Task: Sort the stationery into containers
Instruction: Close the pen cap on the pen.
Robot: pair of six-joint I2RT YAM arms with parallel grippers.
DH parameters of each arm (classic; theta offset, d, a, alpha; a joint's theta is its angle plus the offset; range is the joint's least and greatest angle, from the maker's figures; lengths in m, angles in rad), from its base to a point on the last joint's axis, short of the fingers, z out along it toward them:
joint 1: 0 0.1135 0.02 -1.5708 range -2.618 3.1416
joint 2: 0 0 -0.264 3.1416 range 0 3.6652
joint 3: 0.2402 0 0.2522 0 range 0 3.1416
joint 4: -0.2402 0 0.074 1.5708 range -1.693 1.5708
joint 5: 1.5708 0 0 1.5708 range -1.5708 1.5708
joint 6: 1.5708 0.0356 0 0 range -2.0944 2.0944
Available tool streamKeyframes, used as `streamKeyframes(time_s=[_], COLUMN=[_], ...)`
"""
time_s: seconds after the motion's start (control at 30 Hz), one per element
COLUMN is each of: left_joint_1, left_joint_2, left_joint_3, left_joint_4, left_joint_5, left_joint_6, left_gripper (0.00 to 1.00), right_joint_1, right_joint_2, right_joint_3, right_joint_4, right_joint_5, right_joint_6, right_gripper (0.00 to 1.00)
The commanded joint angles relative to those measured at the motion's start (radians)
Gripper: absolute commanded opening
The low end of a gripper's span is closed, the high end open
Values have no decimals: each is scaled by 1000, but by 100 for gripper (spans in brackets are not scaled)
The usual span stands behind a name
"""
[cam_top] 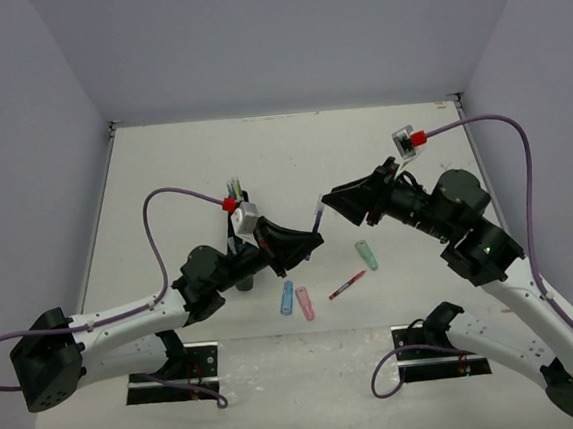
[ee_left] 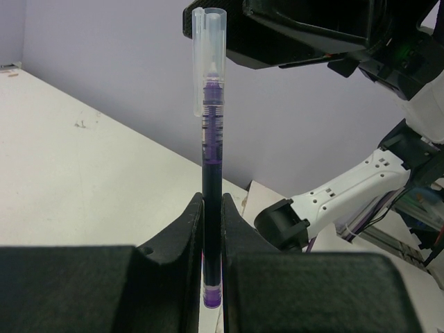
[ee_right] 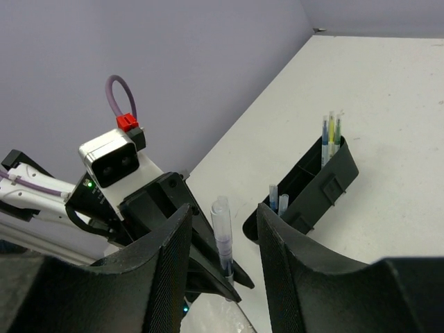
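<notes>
My left gripper (cam_top: pixel 304 243) is shut on a purple pen (cam_top: pixel 317 217) with a clear cap and holds it upright above the table. The left wrist view shows the pen (ee_left: pixel 211 139) clamped between the fingers (ee_left: pixel 184 236). My right gripper (cam_top: pixel 331 198) is open and empty, just right of the pen's cap. In the right wrist view the pen (ee_right: pixel 223 236) stands between its spread fingers (ee_right: pixel 173 250), not touched. The black organiser (ee_right: pixel 312 187) holds several pens; in the top view the organiser (cam_top: pixel 237 201) is mostly hidden by my left arm.
On the table between the arms lie a green piece (cam_top: pixel 367 256), a red pen (cam_top: pixel 347 285), a blue piece (cam_top: pixel 287 298) and a pink piece (cam_top: pixel 304 302). Lavender-grey walls enclose the table on three sides.
</notes>
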Motion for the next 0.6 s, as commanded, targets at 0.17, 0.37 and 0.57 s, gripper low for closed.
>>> streamKeyframes(time_s=[0.17, 0.37, 0.57], left_joint_1=[0, 0, 0], left_joint_2=[18, 24, 22], left_joint_3=[29, 41, 46], left_joint_4=[25, 18, 11], left_joint_5=[-21, -21, -21], left_joint_6=[0, 0, 3], left_gripper=[0, 0, 0], right_joint_1=[8, 11, 12], right_joint_2=[24, 53, 59], right_joint_3=[-6, -11, -22], right_joint_4=[73, 82, 90], right_joint_5=[-37, -46, -49], right_joint_6=[28, 29, 23], right_gripper=[34, 32, 11])
